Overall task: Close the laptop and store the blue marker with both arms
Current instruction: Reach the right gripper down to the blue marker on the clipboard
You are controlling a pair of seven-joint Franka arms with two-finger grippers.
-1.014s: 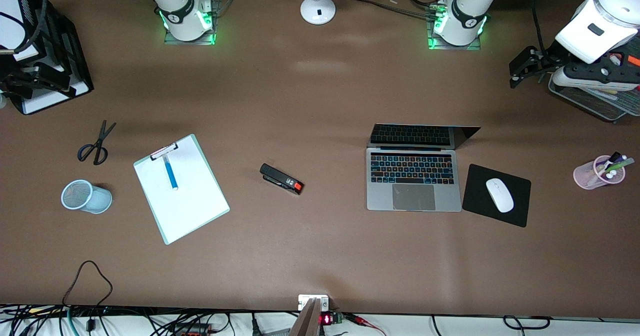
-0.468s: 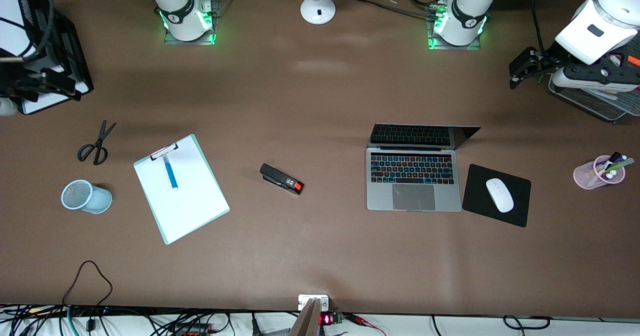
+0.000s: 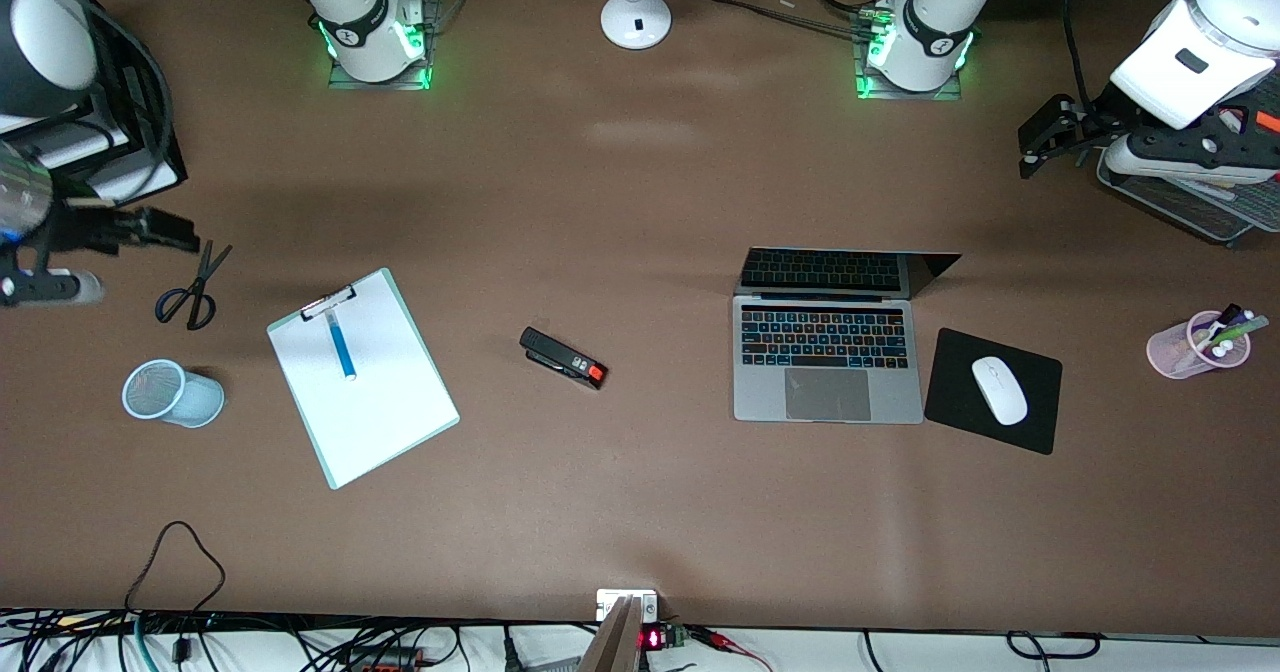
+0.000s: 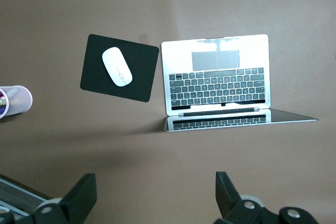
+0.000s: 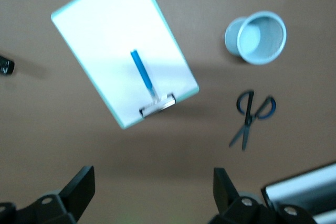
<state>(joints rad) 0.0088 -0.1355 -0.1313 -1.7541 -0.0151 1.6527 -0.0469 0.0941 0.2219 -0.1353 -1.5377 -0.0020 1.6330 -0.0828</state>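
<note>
The laptop (image 3: 828, 352) stands open on the table toward the left arm's end, and also shows in the left wrist view (image 4: 218, 77). The blue marker (image 3: 340, 345) lies on a white clipboard (image 3: 380, 412) toward the right arm's end, under its clip; the right wrist view shows it too (image 5: 142, 72). My left gripper (image 3: 1035, 140) is open and empty over bare table beside a wire tray; its fingers stand wide apart (image 4: 155, 192). My right gripper (image 3: 165, 230) is open and empty over the table just by the scissors (image 3: 193, 287); its own view shows it open (image 5: 152, 184).
A pale blue mesh cup (image 3: 170, 392) lies beside the clipboard. A black stapler (image 3: 563, 357) lies mid-table. A white mouse (image 3: 999, 390) sits on a black mouse pad (image 3: 1035, 427). A pink cup of pens (image 3: 1198, 344), a wire tray (image 3: 1190, 202), a black file rack (image 3: 150, 142) and a lamp base (image 3: 636, 18) stand around.
My right arm has swung from over the black file rack toward the scissors, nearer to the front camera. The left arm, laptop and marker have not moved.
</note>
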